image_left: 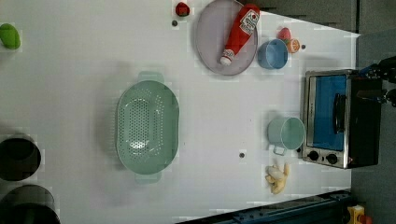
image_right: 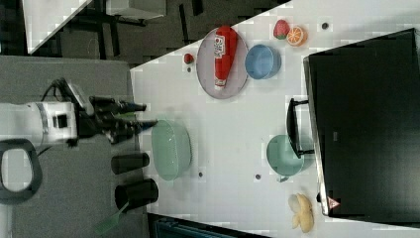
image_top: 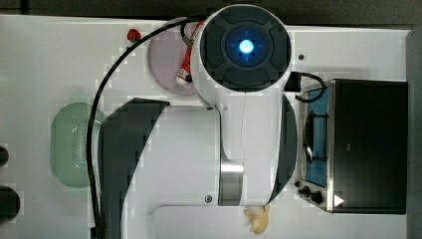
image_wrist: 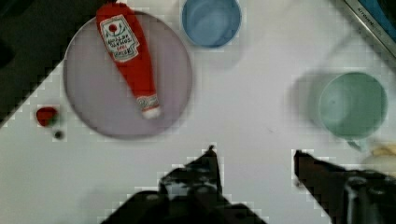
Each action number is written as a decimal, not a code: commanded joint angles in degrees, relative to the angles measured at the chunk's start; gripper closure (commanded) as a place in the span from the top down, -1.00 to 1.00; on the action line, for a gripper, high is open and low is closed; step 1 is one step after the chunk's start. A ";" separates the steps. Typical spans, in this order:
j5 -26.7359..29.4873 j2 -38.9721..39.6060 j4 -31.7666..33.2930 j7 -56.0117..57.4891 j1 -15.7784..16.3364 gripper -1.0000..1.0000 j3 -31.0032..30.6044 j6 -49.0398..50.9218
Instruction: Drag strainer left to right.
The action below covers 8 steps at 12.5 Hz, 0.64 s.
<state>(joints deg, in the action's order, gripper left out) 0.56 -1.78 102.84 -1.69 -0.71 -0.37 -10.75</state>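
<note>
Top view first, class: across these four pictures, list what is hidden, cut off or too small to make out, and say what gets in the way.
- Top view: the arm covers the strainer's right edge and part of the plate.
- Right view: the oven hides part of the green mug.
- Wrist view: the picture's edge cuts off the oven; the ketchup bottle label is too blurred to read.
- Left view: the oven knobs are too small to read.

Bright, even overhead light washes out the white tabletop (image_left: 84, 93); soft shadows fringe the pale mint-green oval plastic strainer (image_left: 147, 127); blocky pixelation blurs all edges.
</note>
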 commanded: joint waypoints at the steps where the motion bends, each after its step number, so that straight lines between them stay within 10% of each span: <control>1: -1.15 -25.35 13.11 -10.29 -0.64 0.60 0.04 11.07; 3: -0.89 -25.24 13.17 -10.29 -0.47 0.99 -0.52 11.08; 8: -0.79 -22.75 13.19 -10.71 1.71 1.00 -10.47 9.34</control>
<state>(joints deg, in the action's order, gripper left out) -1.07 -29.85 113.86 -9.51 -1.66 -7.00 -3.63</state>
